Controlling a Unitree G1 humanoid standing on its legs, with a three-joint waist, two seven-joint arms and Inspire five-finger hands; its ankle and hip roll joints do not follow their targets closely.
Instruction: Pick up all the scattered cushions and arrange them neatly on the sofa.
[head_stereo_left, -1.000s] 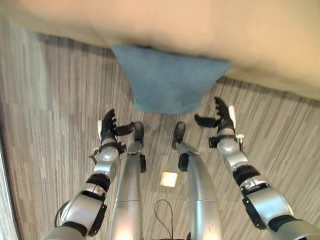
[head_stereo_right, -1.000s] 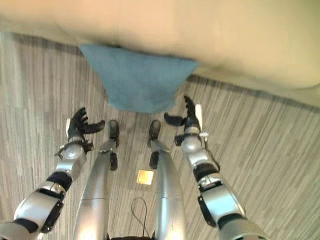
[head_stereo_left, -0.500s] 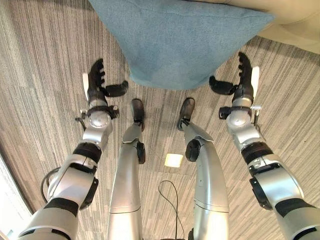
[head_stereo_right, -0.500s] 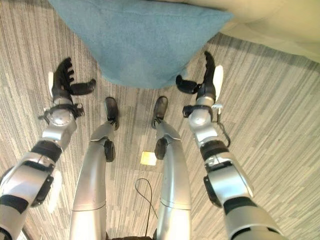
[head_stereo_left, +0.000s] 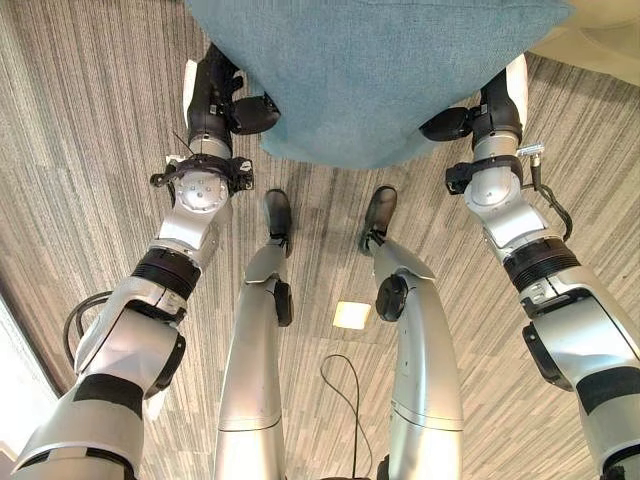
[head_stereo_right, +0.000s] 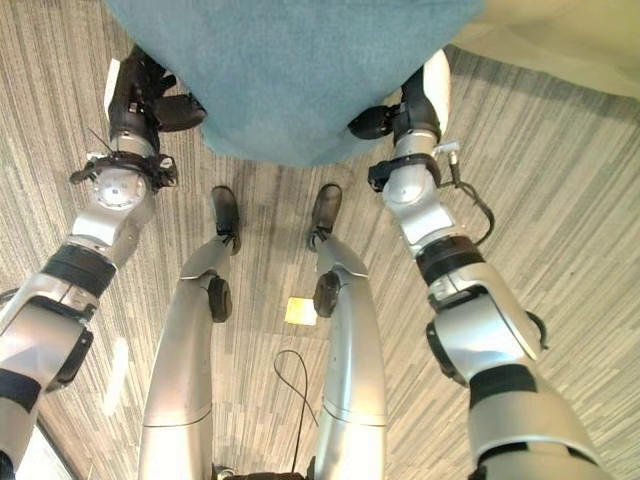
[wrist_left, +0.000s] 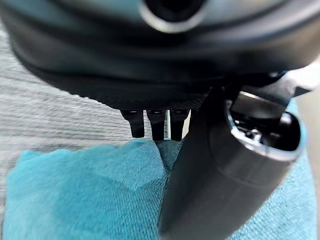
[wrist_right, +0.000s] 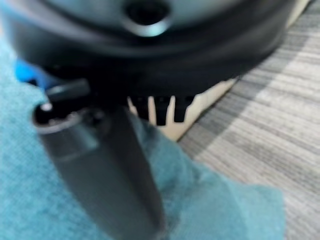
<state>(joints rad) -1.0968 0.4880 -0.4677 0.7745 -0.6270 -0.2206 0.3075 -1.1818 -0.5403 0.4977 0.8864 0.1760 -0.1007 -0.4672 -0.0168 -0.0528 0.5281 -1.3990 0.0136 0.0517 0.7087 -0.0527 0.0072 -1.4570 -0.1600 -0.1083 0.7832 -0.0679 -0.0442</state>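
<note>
- My left hand (head_stereo_left: 215, 95) is at the left edge of the teal cushion (head_stereo_left: 370, 70). Its thumb lies on the fabric and its fingers reach past the edge, but I read it as open, not yet grasping the cushion.
- In the left wrist view the fingers (wrist_left: 156, 124) run straight out above the cloth, and the thumb crosses in front of it.
- My right hand (head_stereo_left: 495, 105) mirrors this at the cushion's right edge, thumb tip on the fabric and fingers going behind it: not yet grasping either.
- The cushion is plain teal with a fine woven texture, its lower edge curved and sagging between my two hands.
- Below the cushion I see grey striped carpet floor (head_stereo_left: 90, 200), open on both sides of it.
- The beige sofa (head_stereo_left: 600, 40) sits just behind the cushion's right corner.
</note>
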